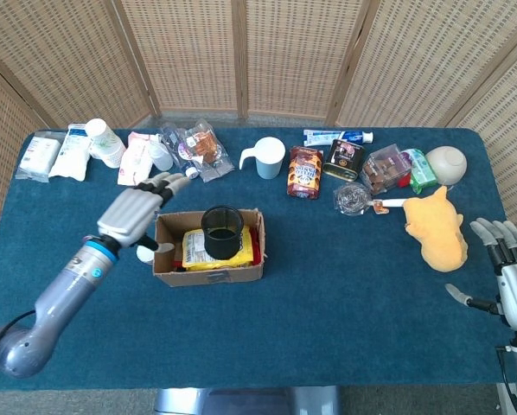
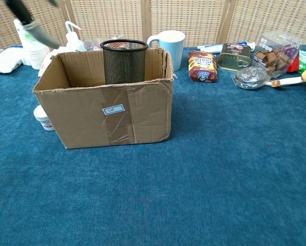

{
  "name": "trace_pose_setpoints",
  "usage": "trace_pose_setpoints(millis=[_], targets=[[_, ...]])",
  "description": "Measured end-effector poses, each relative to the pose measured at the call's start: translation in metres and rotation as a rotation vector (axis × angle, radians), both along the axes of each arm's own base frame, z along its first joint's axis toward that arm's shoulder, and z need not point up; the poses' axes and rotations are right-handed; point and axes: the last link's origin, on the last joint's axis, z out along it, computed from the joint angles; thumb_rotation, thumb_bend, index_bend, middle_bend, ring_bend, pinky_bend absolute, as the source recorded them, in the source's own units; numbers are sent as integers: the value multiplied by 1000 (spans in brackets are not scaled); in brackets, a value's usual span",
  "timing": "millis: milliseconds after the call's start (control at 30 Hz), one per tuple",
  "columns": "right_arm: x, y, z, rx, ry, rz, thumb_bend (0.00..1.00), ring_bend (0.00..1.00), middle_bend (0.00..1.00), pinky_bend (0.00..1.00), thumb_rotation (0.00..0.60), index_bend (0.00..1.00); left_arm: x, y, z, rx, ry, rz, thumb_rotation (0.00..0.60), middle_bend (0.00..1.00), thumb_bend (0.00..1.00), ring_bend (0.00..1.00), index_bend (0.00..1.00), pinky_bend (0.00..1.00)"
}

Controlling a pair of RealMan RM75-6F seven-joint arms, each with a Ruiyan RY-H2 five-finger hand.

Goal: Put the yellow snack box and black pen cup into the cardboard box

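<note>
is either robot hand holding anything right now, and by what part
Nothing is held. The left robot hand hovers open by the cardboard box, where the black pen cup and yellow snack box already sit. The right robot hand is open, empty.

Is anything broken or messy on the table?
Nothing is spilled. The cardboard box looks a bit battered: its front is creased and patched with tape, and the top edge is uneven. The black pen cup stands upright inside it on the yellow snack box. Both hands hold nothing.
</note>
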Motion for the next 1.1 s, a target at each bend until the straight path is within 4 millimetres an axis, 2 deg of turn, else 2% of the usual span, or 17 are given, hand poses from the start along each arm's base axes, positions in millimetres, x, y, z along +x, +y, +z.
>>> trace_pose_setpoints(millis=[267,500,833,1100], targets=[[2,0,-3,8,6,6,0,0,0,47,600,97,-65,6,8,-27,100,149,600,0,4,0,0,107],[2,0,-4,11,9,5,0,0,0,47,600,97,-112,5,-2,-61,128,252,600,0,4,0,0,107],[3,0,-4,4,14,7,0,0,0,47,600,97,-132,-7,-49,-165,173,270,600,0,4,0,0,113],[0,-1,1,-30,37,-7,0,0,0,47,600,97,-129,-3,-79,-179,200,263,600,0,4,0,0,130]])
